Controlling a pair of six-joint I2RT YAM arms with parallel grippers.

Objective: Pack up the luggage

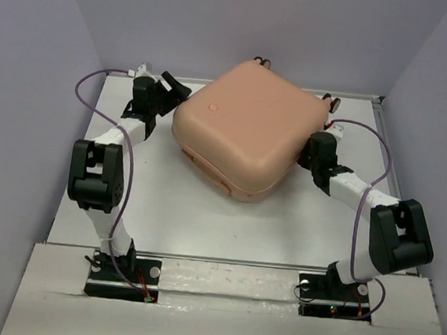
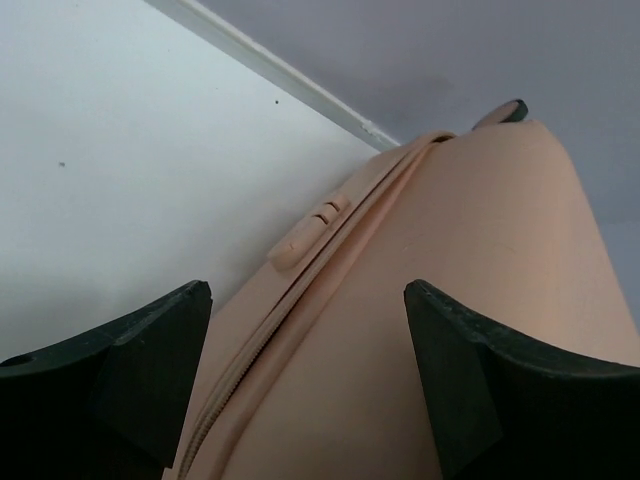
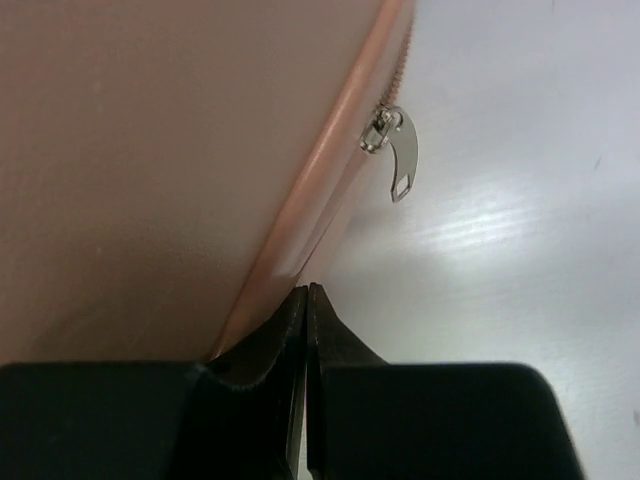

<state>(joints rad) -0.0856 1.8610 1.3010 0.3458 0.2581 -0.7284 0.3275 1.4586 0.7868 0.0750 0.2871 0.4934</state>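
Observation:
The luggage [image 1: 243, 126] is a large peach-pink hard-shell suitcase lying closed on the white table, wheels toward the back wall. My left gripper [image 1: 175, 92] is open at its left front corner; in the left wrist view the shell [image 2: 420, 330] and its zipper seam fill the gap between the fingers [image 2: 150, 360]. My right gripper [image 1: 308, 148] is shut and empty, its tips against the suitcase's right lower edge [image 3: 150, 150]. A silver zipper pull [image 3: 398, 155] hangs just ahead of the shut fingertips [image 3: 340, 340].
Grey walls close in the white table [image 1: 164, 209] at the back and both sides. A small peach side handle [image 2: 305, 232] sits on the seam. Purple cables loop off both arms.

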